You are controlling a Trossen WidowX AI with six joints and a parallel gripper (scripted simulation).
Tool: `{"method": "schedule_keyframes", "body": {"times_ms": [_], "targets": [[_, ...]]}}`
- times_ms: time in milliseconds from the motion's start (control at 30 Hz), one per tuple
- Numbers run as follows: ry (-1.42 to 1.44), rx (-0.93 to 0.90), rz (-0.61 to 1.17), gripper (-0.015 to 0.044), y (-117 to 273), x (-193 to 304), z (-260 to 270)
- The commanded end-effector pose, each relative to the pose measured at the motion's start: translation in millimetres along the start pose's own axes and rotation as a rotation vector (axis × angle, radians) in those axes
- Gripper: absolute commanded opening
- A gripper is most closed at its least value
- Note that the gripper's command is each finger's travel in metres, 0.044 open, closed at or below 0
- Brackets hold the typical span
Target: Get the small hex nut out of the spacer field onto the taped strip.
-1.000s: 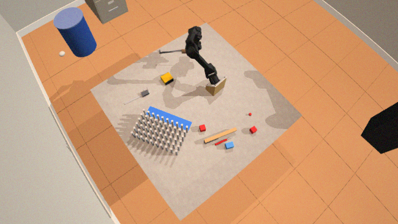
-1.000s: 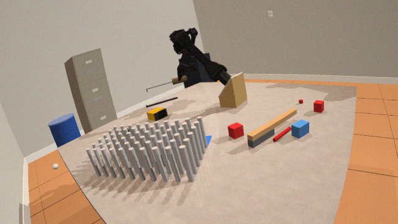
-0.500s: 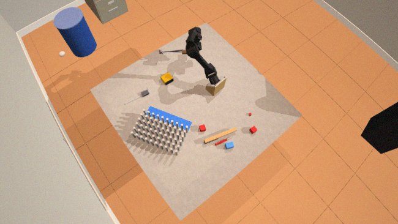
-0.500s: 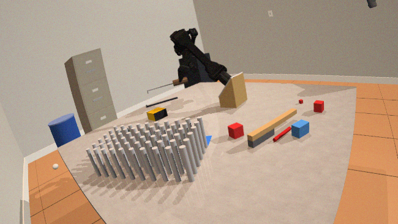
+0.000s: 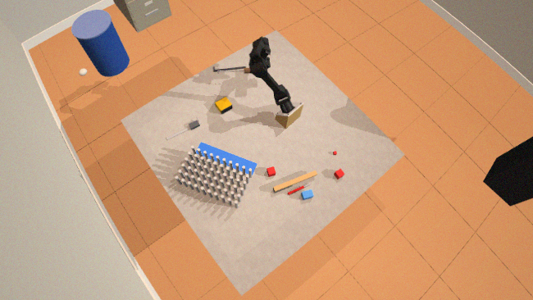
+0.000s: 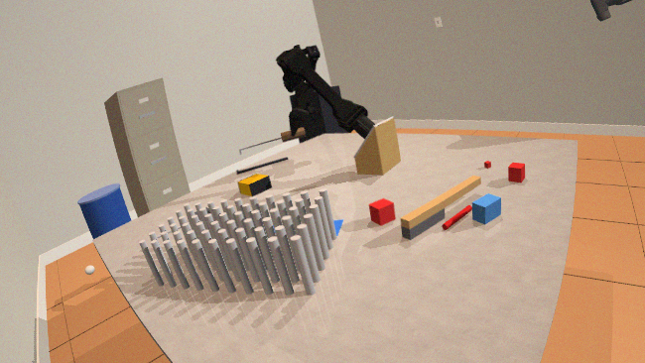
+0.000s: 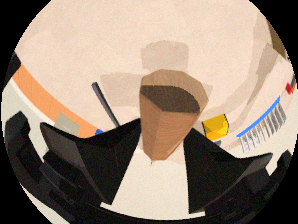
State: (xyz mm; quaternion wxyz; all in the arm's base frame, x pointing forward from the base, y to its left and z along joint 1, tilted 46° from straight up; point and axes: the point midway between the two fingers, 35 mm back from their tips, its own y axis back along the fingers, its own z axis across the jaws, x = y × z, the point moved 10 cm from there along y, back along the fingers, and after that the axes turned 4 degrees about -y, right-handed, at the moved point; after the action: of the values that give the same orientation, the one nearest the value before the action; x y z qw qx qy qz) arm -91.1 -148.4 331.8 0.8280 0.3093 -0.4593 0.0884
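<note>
My gripper (image 5: 251,70) (image 6: 298,134) (image 7: 164,125) is shut on the brown wooden handle of a hook tool (image 5: 248,70) (image 6: 287,136) (image 7: 167,132). Its thin metal shaft reaches left, with a small bent tip, raised above the table in the exterior view. The grey spacers (image 5: 216,194) (image 6: 205,265) stand upright in a dense field, far from the gripper. The blue taped strip (image 5: 221,153) (image 6: 338,227) (image 7: 260,120) lies along the field's edge on the arm's side. No nut can be made out in any view.
A black rod (image 6: 263,165) (image 7: 106,104) lies near the hook tool. A yellow block (image 5: 223,104) (image 6: 254,183) (image 7: 215,126) and a grey-handled tool (image 5: 194,125) lie between arm and field. A wooden wedge (image 5: 290,116) (image 6: 379,154) stands at the arm's lower end. Red cubes, a long wooden bar (image 5: 295,181) (image 6: 442,200) and a blue block (image 5: 307,194) (image 6: 486,208) lie beyond.
</note>
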Motion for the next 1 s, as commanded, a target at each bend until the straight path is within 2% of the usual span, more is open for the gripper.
{"method": "schedule_keyframes", "body": {"times_ms": [0, 967], "targets": [[-0.004, 0.002, -0.001, 0.0000, -3, -2, 1], [-0.002, 0.004, -0.005, 0.0000, -19, -12, 6]]}}
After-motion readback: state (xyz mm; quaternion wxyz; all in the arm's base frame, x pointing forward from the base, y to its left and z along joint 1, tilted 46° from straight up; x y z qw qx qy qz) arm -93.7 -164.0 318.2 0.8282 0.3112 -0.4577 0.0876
